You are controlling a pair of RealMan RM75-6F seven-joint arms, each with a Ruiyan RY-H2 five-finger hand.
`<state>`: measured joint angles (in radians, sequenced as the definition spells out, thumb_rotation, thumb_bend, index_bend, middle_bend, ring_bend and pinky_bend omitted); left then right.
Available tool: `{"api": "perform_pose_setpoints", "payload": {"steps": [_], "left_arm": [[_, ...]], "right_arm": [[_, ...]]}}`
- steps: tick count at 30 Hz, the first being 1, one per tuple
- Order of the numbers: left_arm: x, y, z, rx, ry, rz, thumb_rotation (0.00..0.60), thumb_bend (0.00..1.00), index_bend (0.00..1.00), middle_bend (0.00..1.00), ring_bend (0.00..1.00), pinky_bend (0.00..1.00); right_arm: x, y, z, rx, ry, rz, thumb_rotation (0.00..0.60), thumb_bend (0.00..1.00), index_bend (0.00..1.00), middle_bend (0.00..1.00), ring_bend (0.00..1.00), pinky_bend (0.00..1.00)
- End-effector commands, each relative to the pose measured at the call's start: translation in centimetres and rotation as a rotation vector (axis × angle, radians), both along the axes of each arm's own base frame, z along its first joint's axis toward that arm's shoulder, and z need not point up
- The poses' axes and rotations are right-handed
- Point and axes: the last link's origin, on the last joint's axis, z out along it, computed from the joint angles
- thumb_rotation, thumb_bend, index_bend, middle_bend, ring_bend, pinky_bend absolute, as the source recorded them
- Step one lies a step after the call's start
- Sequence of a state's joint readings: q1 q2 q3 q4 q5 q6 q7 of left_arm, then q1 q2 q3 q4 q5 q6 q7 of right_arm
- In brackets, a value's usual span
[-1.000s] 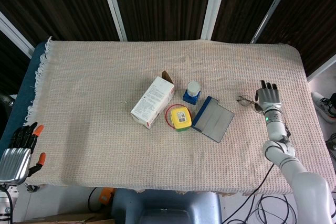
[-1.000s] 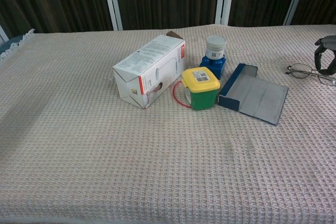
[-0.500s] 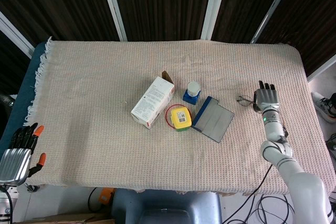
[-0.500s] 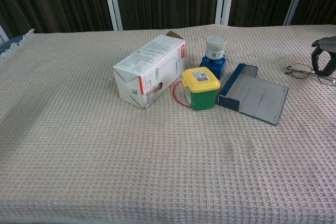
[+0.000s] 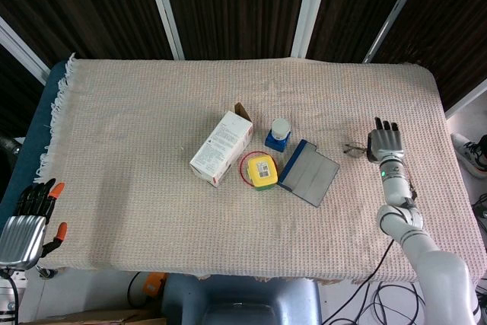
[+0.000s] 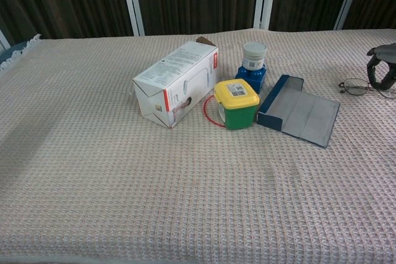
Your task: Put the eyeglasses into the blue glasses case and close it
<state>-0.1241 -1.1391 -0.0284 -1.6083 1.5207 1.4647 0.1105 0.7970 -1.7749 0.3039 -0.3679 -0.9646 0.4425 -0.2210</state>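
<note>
Fingers (image 5: 386,125) of our right hand (image 5: 385,143) point toward the far edge and lie close together over the right half of the eyeglasses (image 5: 356,148). From overhead we see only the back of the hand. In the chest view it shows as a dark curled shape (image 6: 382,66) at the right border, just above the frame (image 6: 356,86). We cannot tell whether anything is pinched yet; our guess is that the hand is placed there to take the glasses by the right lens or temple.

Our left hand (image 5: 27,218) hangs off the near left corner of the table, well apart from everything, dark fingers spread and holding nothing. We judge it is parked out of the way until it is needed.

The glasses have a thin wire frame with clear lenses, and lie flat on the woven cloth (image 5: 137,127) on the right side, near but apart from the blue case (image 5: 308,172). The frame is slight and will probably sit low in the weave, so we expect a delicate pick.

The case lies open in the middle of the table, its grey lining up and its flap laid flat toward the near right. That leaves it ready to receive the glasses from the right.

Left of it stand a green tub with a yellow lid (image 5: 260,170), a white jar on a blue base (image 5: 278,134) and a white carton (image 5: 221,147). They crowd the case's left side, so we would approach from the right.
</note>
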Motion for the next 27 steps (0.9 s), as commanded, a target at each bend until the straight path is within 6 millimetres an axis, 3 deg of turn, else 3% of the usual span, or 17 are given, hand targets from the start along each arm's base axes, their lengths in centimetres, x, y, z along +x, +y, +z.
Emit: {"api": "perform_pose_setpoints", "payload": {"steps": [1,10,16,23,27], "left_arm": [[0.1,0.0,0.0,0.001,-0.002,-0.003,0.600,0.42,0.00,0.00,0.00,0.03],[0.1,0.0,0.0,0.001,-0.002,-0.007,0.600,0.42,0.00,0.00,0.00,0.03],[0.1,-0.1,0.0,0.002,-0.001,-0.008,0.600,0.42,0.00,0.00,0.00,0.03],[0.1,-0.2,0.0,0.006,-0.001,-0.007,0.600,0.42,0.00,0.00,0.00,0.03],[0.1,-0.1,0.0,0.005,-0.003,-0.005,0.600,0.42,0.00,0.00,0.00,0.03]], "right_arm": [[0.1,0.1,0.1,-0.009,-0.005,0.013,0.600,0.63,0.72,0.03,0.00,0.00],[1.4,1.2,1.7,-0.048,-0.026,0.161,0.600,0.63,0.73,0.04,0.00,0.00],[3.7,3.8,2.3,-0.017,0.005,0.369,0.600,0.63,0.73,0.05,0.00,0.00],[6.4,7.5,1.2,0.080,0.194,0.682,0.600,0.63,0.72,0.06,0.00,0.00],[7.3,8.3,0.3,0.138,0.285,0.803,0.600,0.63,0.71,0.06,0.00,0.00]]}}
